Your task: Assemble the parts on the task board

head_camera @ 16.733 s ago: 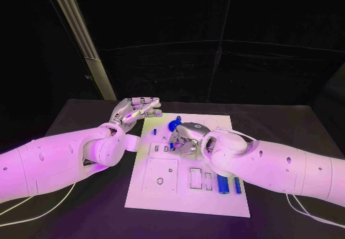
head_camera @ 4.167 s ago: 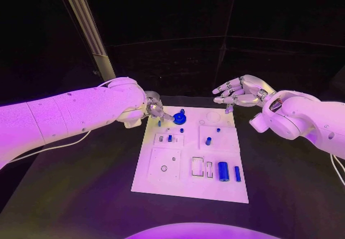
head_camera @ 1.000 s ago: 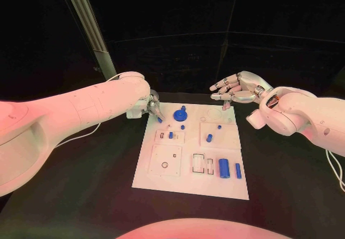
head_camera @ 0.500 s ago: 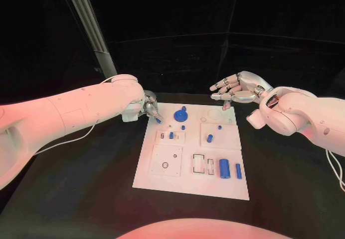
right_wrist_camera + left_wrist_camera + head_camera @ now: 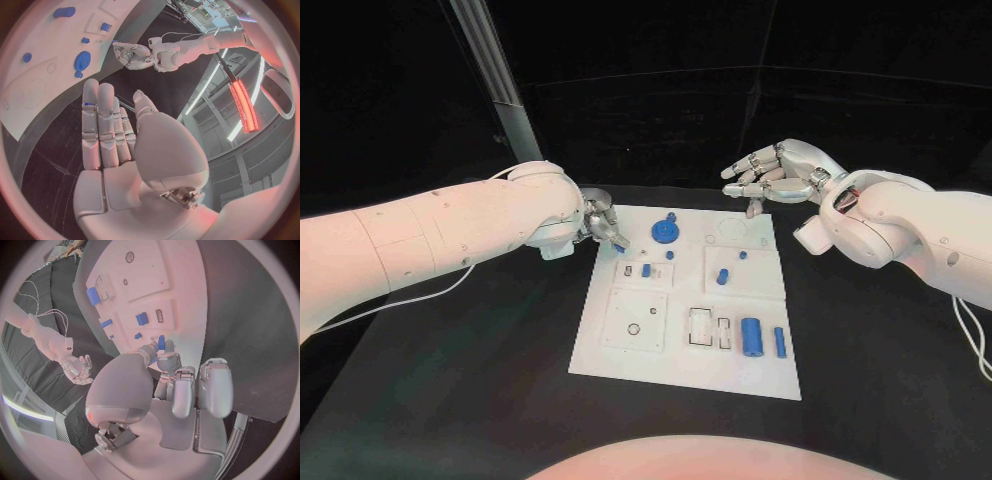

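Lying mid-table, the white task board (image 5: 689,300) carries blue parts: a round disc (image 5: 665,232) near its far edge, a cylinder (image 5: 751,336) nearer. At its far left corner the left hand (image 5: 600,226) pinches a small blue peg (image 5: 619,247). Beyond the far right corner hovers the right hand (image 5: 776,172), part open, fingers close together, holding nothing. The black table (image 5: 473,400) lies under a dark room.

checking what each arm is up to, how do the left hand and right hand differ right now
The left hand is low at the task board's far left corner, fingers curled, pinching a small blue part. The right hand is raised beyond the board's far right corner, part open, fingers close together, holding nothing. The left touches a task piece; the right touches none. Both are silver, on white arms.
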{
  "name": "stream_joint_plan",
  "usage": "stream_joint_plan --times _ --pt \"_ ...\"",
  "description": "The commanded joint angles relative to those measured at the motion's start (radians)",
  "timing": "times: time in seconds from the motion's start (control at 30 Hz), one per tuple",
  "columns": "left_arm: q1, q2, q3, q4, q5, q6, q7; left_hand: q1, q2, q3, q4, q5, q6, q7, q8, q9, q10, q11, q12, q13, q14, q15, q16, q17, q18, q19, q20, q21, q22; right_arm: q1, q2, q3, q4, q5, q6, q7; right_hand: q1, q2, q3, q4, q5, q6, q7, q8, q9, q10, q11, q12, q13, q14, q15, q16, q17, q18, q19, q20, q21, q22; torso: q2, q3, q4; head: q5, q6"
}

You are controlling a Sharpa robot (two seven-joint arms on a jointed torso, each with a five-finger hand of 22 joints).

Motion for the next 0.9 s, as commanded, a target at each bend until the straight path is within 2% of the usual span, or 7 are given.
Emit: stream_joint_plan --times 0.03,0.2,0.3,0.37,0.47,0.63,0.9 --pt "-0.009 -0.014 -0.001 0.036 0.000 -0.066 -0.016 -0.003 0.009 0.085 -0.082 0.001 0.002 -0.002 0.004 -0.001 0.006 0.000 0.004 -0.002 0.106 0.000 0.003 0.263 -0.006 0.009 -0.001 0.006 0.061 0.002 0.001 0.000 -0.002 0.000 0.009 0.009 0.000 0.005 0.000 -0.001 0.005 -0.006 0.000 0.006 0.000 -0.006 0.002 -0.003 -0.001 -0.005 -0.001 0.006 0.002 0.003 0.001 0.008 -0.005 -0.001 0.000 -0.0016 0.0023 0.001 -0.001" --pt "-0.026 -0.028 -0.003 0.076 -0.032 -0.077 -0.012 -0.007 0.006 0.094 -0.083 0.001 0.001 -0.003 0.007 0.001 0.007 0.000 0.005 -0.001 0.106 -0.001 0.003 0.263 -0.006 0.010 -0.002 0.006 0.062 0.002 0.003 0.000 -0.006 0.000 0.011 0.010 0.000 0.005 0.000 -0.001 0.005 -0.006 0.000 0.006 0.000 -0.006 0.002 -0.003 -0.001 -0.005 -0.001 0.006 0.002 0.003 0.001 0.008 -0.005 -0.001 0.000 -0.0014 0.0018 0.003 -0.002" --pt "-0.033 -0.030 -0.004 0.086 -0.044 -0.079 -0.012 -0.007 0.006 0.094 -0.083 0.001 0.001 -0.003 0.007 0.001 0.007 0.000 0.005 -0.001 0.106 -0.001 0.003 0.263 -0.006 0.010 -0.002 0.006 0.062 0.001 0.003 0.000 -0.007 0.000 0.012 0.009 0.000 0.005 0.000 -0.001 0.005 -0.006 0.000 0.006 0.000 -0.006 0.002 -0.003 -0.001 -0.005 -0.001 0.006 0.002 0.003 0.001 0.008 -0.005 -0.001 0.001 -0.0004 -0.0001 0.007 -0.003" --pt "-0.037 -0.031 -0.004 0.092 -0.050 -0.081 -0.013 -0.007 0.006 0.094 -0.083 0.001 0.001 -0.003 0.007 0.001 0.007 0.000 0.005 -0.001 0.106 -0.001 0.003 0.263 -0.006 0.010 -0.002 0.006 0.062 0.001 0.004 0.000 -0.008 0.000 0.014 0.009 0.000 0.005 0.000 0.000 0.005 -0.006 0.000 0.006 0.000 -0.006 0.002 -0.003 -0.002 -0.005 -0.001 0.007 0.002 0.003 0.001 0.008 -0.005 -0.001 0.001 -0.0012 -0.0013 0.007 -0.004" --pt "-0.040 -0.031 -0.005 0.095 -0.054 -0.082 -0.015 -0.010 0.005 0.097 -0.083 0.001 0.001 -0.003 0.008 0.001 0.007 0.000 0.005 -0.002 0.106 -0.001 0.003 0.263 -0.006 0.010 -0.002 0.006 0.062 0.001 0.005 0.000 -0.009 0.001 0.016 0.007 0.000 0.006 0.000 0.000 0.005 -0.006 0.000 0.007 0.000 -0.006 0.002 -0.003 -0.002 -0.005 -0.001 0.007 0.002 0.003 0.001 0.008 -0.005 -0.001 0.001 -0.0018 -0.0021 0.007 -0.005" --pt "-0.042 -0.030 -0.005 0.095 -0.057 -0.078 -0.020 -0.011 0.004 0.099 -0.084 0.001 0.001 -0.003 0.009 0.002 0.008 0.000 0.005 -0.001 0.106 -0.001 0.003 0.263 -0.006 0.010 -0.002 0.006 0.062 0.001 0.005 0.000 -0.010 0.002 0.017 0.006 0.000 0.006 0.000 0.000 0.006 -0.007 0.000 0.007 0.000 -0.006 0.002 -0.003 -0.002 -0.005 -0.001 0.007 0.002 0.003 0.001 0.008 -0.005 -0.001 0.001 -0.0001 -0.0035 0.007 -0.007" --pt "-0.043 -0.025 -0.005 0.089 -0.075 -0.052 -0.028 -0.015 0.003 0.103 -0.083 0.000 0.001 -0.003 0.011 0.003 0.008 0.000 0.005 -0.002 0.106 -0.001 0.003 0.263 -0.006 0.010 -0.002 0.006 0.062 0.001 0.005 0.000 -0.010 0.002 0.017 0.006 0.000 0.006 0.000 0.000 0.006 -0.007 0.000 0.007 0.000 -0.006 0.002 -0.003 -0.003 -0.005 -0.001 0.007 0.002 0.003 0.001 0.008 -0.005 -0.001 0.001 -0.0003 -0.0015 0.005 -0.011"
